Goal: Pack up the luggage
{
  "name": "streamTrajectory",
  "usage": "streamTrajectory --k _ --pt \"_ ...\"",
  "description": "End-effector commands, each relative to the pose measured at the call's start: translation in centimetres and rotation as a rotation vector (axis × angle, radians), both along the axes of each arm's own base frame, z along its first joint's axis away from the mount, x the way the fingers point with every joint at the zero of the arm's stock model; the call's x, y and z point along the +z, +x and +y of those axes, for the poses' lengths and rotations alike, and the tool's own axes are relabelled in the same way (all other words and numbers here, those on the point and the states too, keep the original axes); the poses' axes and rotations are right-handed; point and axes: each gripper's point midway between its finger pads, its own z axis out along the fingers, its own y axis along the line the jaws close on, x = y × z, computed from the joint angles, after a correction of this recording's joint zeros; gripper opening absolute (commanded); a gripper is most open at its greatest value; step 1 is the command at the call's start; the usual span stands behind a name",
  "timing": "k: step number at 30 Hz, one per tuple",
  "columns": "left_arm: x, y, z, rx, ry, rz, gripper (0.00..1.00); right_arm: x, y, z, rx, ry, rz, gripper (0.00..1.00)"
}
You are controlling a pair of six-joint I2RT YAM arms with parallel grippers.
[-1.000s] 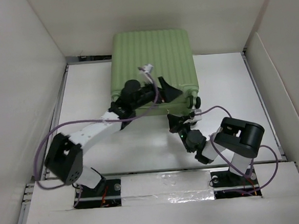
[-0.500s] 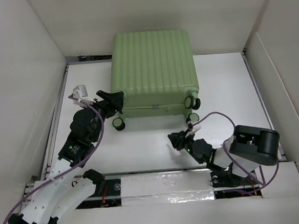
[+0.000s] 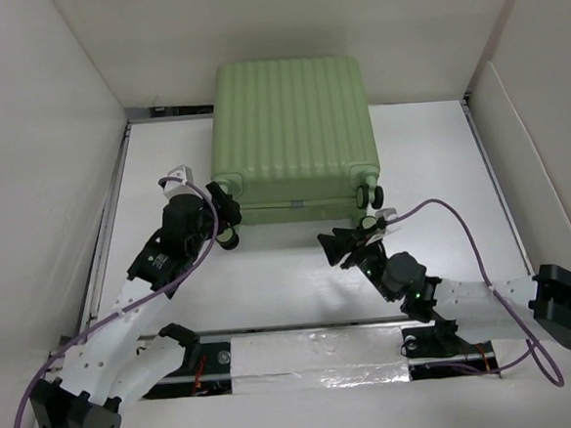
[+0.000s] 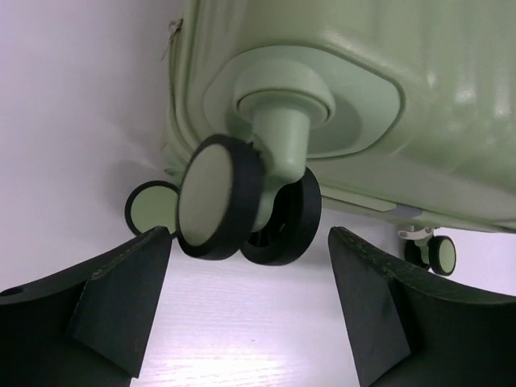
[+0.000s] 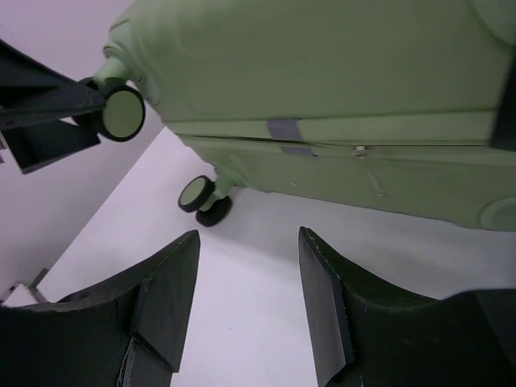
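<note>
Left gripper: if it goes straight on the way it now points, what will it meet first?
Probably the black caster wheel of the luggage: it sits straight ahead of the left gripper, facing the gap between its open fingers. How far is unclear.

A white worktop fills mid-frame, boxed by plain pale walls at left, top and right, evenly lit.

pale green ribbed luggage, black wheels
</note>
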Motion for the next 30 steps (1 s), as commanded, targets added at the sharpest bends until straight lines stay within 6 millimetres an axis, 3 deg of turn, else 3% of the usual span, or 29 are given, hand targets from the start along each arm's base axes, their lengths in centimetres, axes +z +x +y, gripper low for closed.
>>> streamTrajectory --k 1,4,7,8,10,11,13,19,24,25,30 --pt "2.3 1.2 -1.4 -0.058 -0.036 -0.09 0.76 -1.5 0.9 -1.5 -0.053 -0.093 0.041 0.58" --pt "2.0 2.7 -2.0 -0.054 -0.028 -0.089 0.57 -1.6 1.2 -2.0 -0.06 -0.092 0.05 0.58" --pt "2.3 3.7 -2.6 -0.066 -0.02 -0.086 0.49 -1.5 1.1 -2.3 -0.055 -0.085 0.048 0.58" --pt "1.8 4.0 -2.9 -0.069 -0.015 -0.071 0.35 -1.4 1.3 -2.5 -0.063 -0.082 0.046 0.58" --pt "1.9 4.2 -3.4 -0.093 -0.025 -0.077 0.23 -1.4 1.4 -2.5 -0.058 -0.086 0.047 0.58" --pt "2.0 4.2 -3.6 -0.101 -0.031 -0.082 0.1 -1.5 1.4 -2.4 -0.057 -0.088 0.049 0.58" --pt "2.0 3.8 -4.4 -0.132 -0.062 -0.086 0.0 -1.7 2.0 -2.6 -0.064 -0.098 0.054 0.58" --pt "2.4 1.2 -9.0 -0.304 -0.217 -0.106 0.0 -2.3 3.4 -3.8 -0.113 -0.106 0.082 0.57" --pt "2.9 -1.1 -10.0 -0.398 -0.315 -0.132 0.0 -3.4 4.1 -5.3 -0.142 -0.109 0.087 0.52" --pt "2.1 -1.8 -10.3 -0.425 -0.328 -0.112 0.0 -2.3 4.6 -5.6 -0.159 -0.076 0.047 0.53" --pt "1.9 -4.0 -12.7 -0.568 -0.429 -0.106 0.0 -1.4 7.1 -6.1 -0.172 -0.127 -0.022 0.57"
